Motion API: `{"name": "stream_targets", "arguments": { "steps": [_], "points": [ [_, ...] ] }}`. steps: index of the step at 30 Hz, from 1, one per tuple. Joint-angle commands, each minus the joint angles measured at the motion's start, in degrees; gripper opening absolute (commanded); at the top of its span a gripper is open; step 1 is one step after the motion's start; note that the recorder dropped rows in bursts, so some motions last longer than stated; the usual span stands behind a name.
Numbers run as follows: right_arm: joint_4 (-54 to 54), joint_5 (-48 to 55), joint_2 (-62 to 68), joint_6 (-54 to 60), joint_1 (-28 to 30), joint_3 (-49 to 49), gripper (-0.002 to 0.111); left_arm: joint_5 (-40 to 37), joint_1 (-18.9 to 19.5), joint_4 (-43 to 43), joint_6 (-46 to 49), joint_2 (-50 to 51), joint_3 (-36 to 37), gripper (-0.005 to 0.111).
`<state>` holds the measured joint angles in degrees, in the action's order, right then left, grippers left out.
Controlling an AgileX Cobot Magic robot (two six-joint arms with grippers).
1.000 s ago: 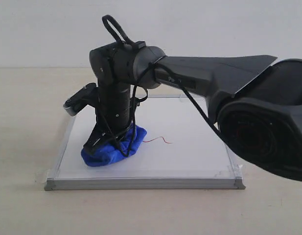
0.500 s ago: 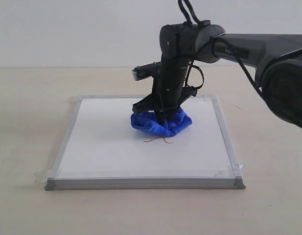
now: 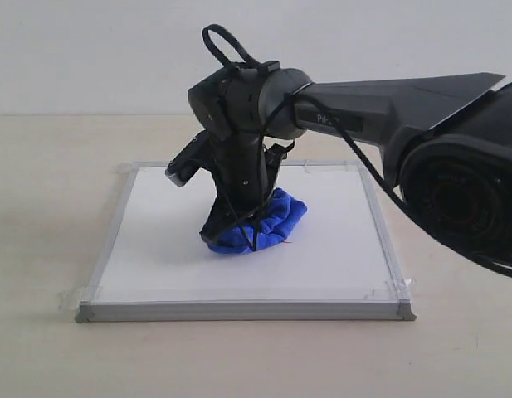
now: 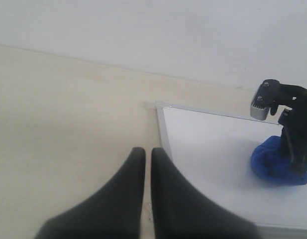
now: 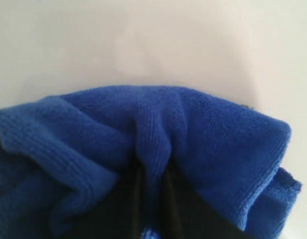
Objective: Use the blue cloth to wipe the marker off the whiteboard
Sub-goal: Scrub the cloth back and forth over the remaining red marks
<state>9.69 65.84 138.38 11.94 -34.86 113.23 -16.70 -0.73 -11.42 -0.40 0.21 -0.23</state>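
Fingers (image 5: 127, 201) of my right gripper (image 5: 152, 167) are clamped on a raised fold of the blue cloth (image 5: 218, 139). The cloth bulges out on both sides of the pinch, with white board surface just beyond it.

Over on the left gripper (image 4: 148, 152), the two dark fingers (image 4: 136, 169) sit together with only a sliver between them and hold nothing. They hover over the table (image 4: 58, 124) just off a corner of the board.

From the outside camera, nearest me is the grey frame edge of the whiteboard (image 3: 156, 249), with clear tape (image 3: 390, 290) at its near corners. The bunched cloth rests on the board at about the middle, a touch toward 6 o'clock. The right gripper comes down on it tilted, tips buried in the cloth's 9 o'clock side. The wrist camera (image 3: 181, 170) sticks out toward 10 o'clock. The arm (image 3: 380, 104) runs off toward 3 o'clock. Behind it all stands the pale wall (image 3: 90, 50).
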Motion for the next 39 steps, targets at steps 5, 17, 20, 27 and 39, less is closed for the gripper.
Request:
{"name": "stream_targets", "arguments": {
  "steps": [5,17,20,27,39],
  "points": [
    [-18.73,4.13,0.97,3.54,-3.05,-4.78,0.000,-0.09,0.15,0.23,-0.03,-0.21,0.23,0.004],
    [-2.62,4.13,-1.51,-5.43,7.45,-12.25,0.000,-0.09,0.15,0.23,-0.03,-0.21,0.23,0.004],
    [2.14,4.13,-3.39,-8.50,12.28,-16.60,0.000,-0.09,0.15,0.23,-0.03,-0.21,0.23,0.004],
    [-0.44,4.13,-8.23,-10.82,18.20,-20.06,0.000,-0.09,0.15,0.23,-0.03,-0.21,0.23,0.004],
    [-20.04,-17.81,-9.73,-6.85,5.64,-19.93,0.000,-0.09,0.15,0.23,-0.03,-0.21,0.23,0.004]
  ]
}}
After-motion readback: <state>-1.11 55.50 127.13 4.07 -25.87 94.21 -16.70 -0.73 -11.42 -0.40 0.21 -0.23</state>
